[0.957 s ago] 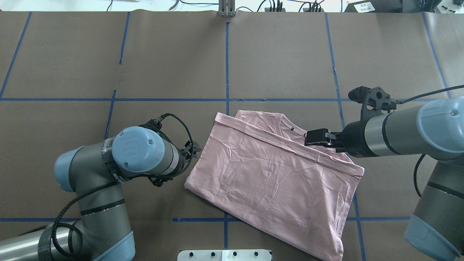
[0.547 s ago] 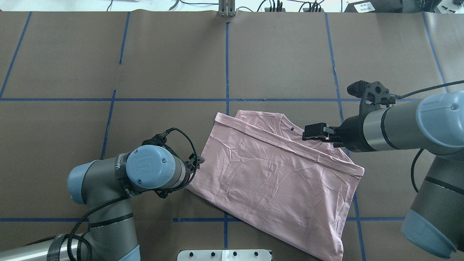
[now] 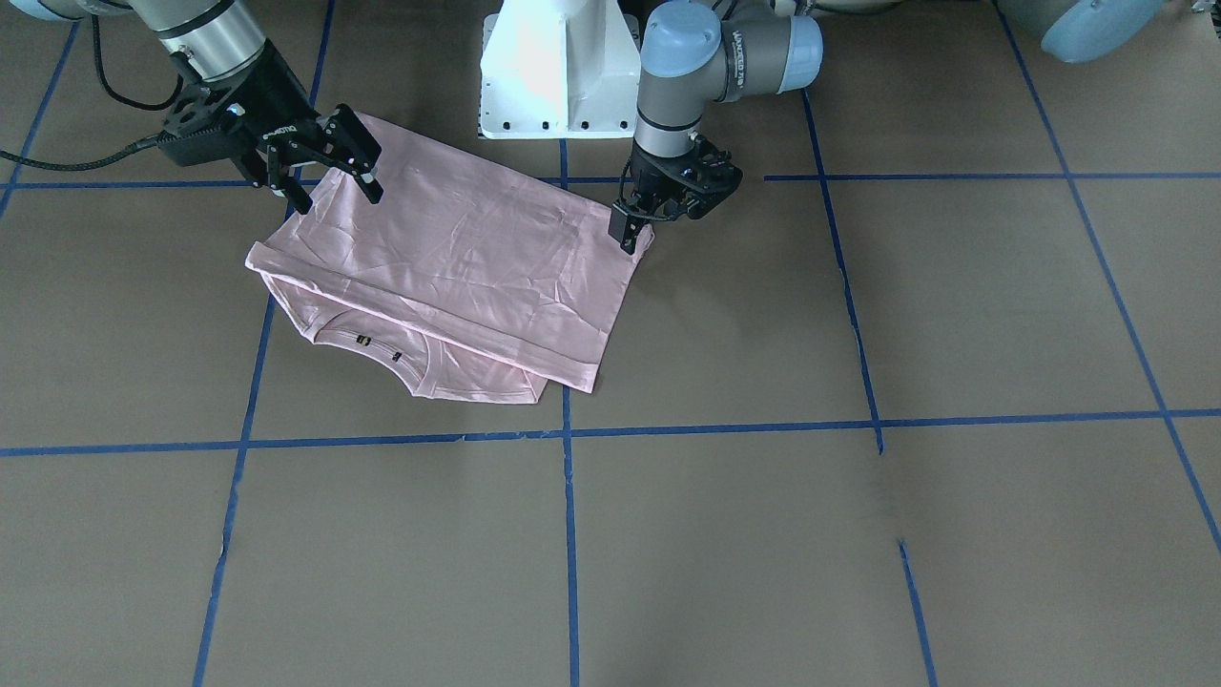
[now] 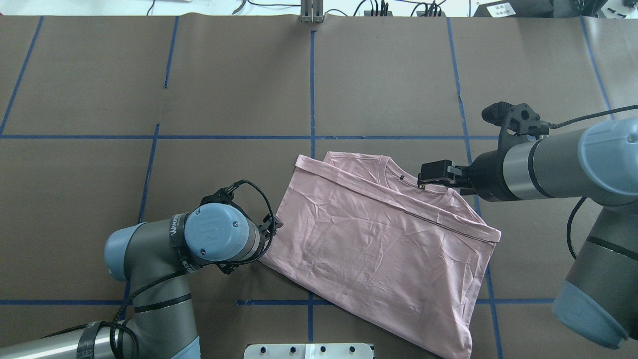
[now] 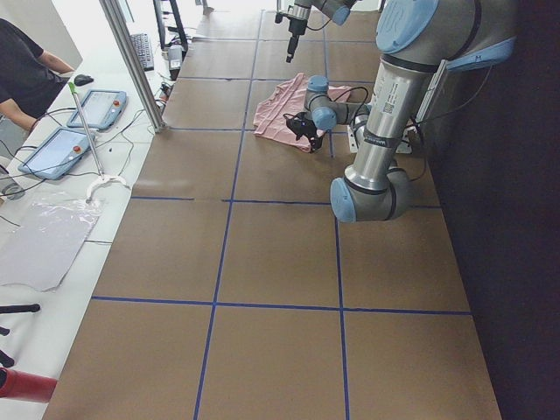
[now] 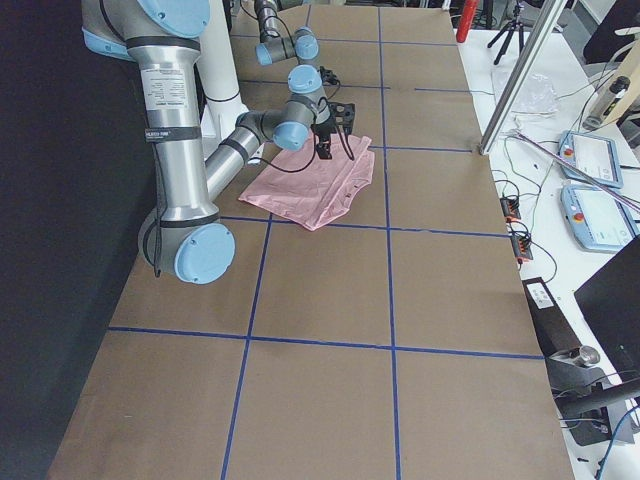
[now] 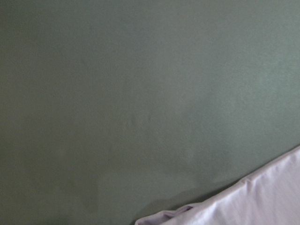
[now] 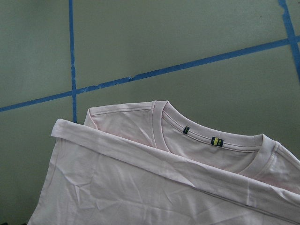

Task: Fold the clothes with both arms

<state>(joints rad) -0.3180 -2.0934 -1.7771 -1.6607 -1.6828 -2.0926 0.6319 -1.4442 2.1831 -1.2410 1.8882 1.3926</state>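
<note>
T-shirt [image 4: 379,239]: light pink, lying flat on the brown table [image 4: 224,89] just ahead of the white pedestal base [image 4: 309,350] and skewed toward the base's right side. One layer is folded over the body. Its hem runs as a straight band just short of the ribbed collar [image 8: 211,145], which lies uncovered on the side away from the base. Two small tags [image 8: 216,141] show inside the collar.

My right gripper [image 3: 332,181] is ahead of the base and to its right, raised above the shoulder end of the cloth. Its fingers are spread wide with nothing between them.

My left gripper [image 3: 630,227] is ahead of the base and slightly to its left. It is lowered to the shirt's corner on that side, with one fingertip against the cloth edge. Its fingers are not closed on the cloth.
</note>
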